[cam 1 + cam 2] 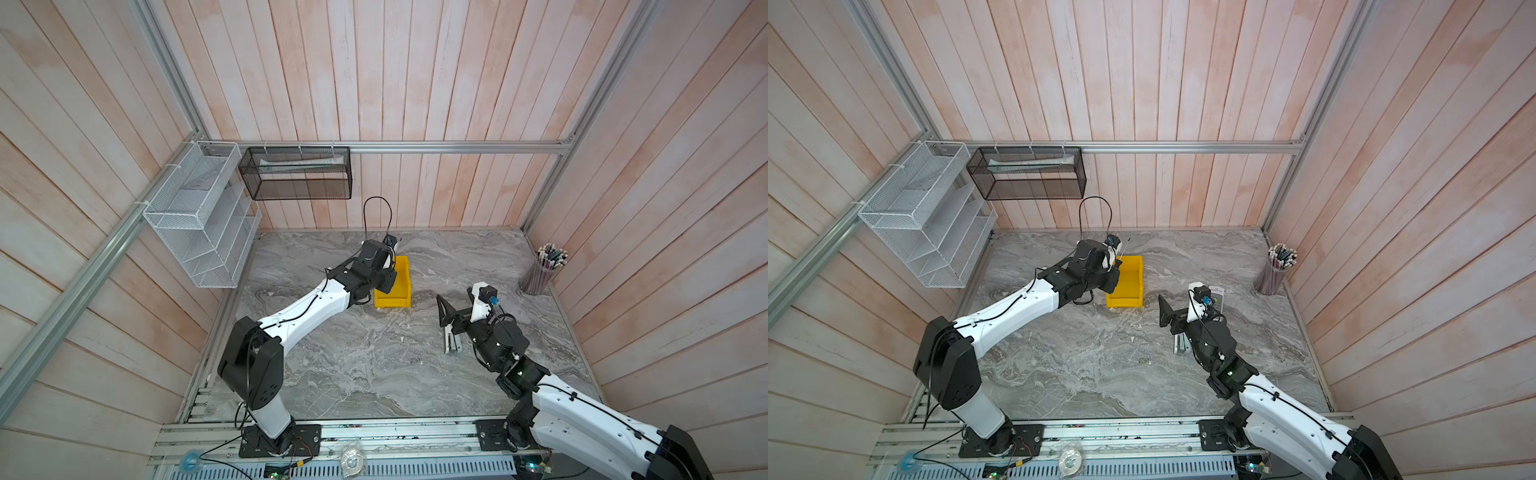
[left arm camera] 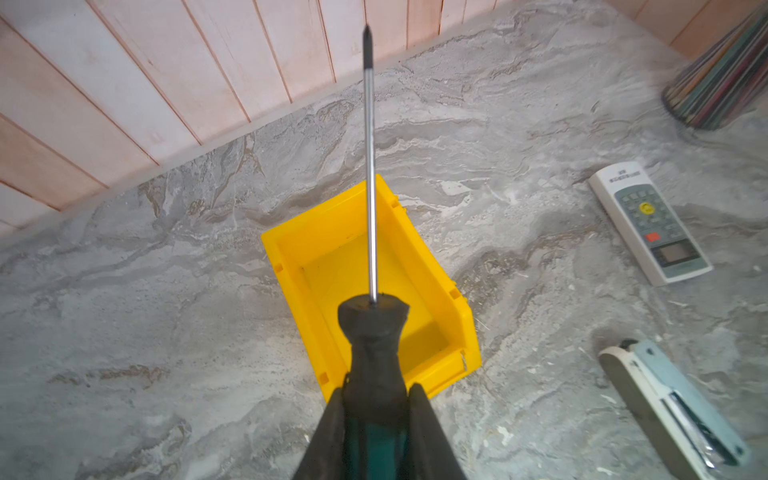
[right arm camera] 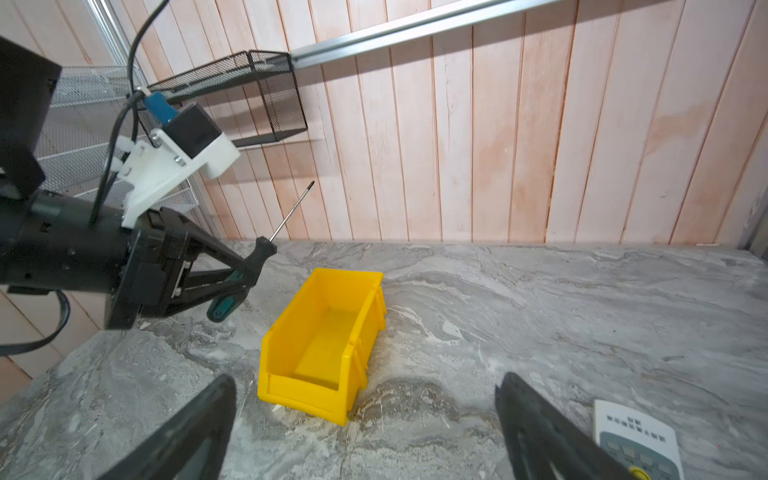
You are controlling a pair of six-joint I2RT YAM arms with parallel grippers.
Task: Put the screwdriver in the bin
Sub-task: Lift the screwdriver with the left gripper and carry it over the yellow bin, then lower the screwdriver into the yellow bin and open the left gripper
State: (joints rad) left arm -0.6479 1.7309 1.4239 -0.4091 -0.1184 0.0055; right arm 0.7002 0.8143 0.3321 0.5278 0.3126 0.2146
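My left gripper (image 2: 376, 388) is shut on the green-and-black handle of the screwdriver (image 2: 370, 166). In the right wrist view the screwdriver (image 3: 257, 255) hangs in the air just beside the far end of the yellow bin (image 3: 299, 395), shaft tilted up toward the back wall. The left wrist view has the shaft crossing over the open bin (image 2: 291, 249), which holds nothing I can see. In both top views the bin (image 1: 401, 301) (image 1: 1129, 301) stands toward the back of the table, partly under the left wrist. My right gripper (image 3: 365, 377) (image 1: 455, 303) is open and holds nothing, in front of the bin's low lip.
A white remote (image 2: 648, 224) lies right of the bin, a white-grey stapler (image 2: 673, 407) nearer the front by the right arm. A pencil cup (image 1: 542, 270) stands at the right wall. A black mesh basket (image 1: 297, 174) and white wire rack (image 1: 199, 216) hang at the back left.
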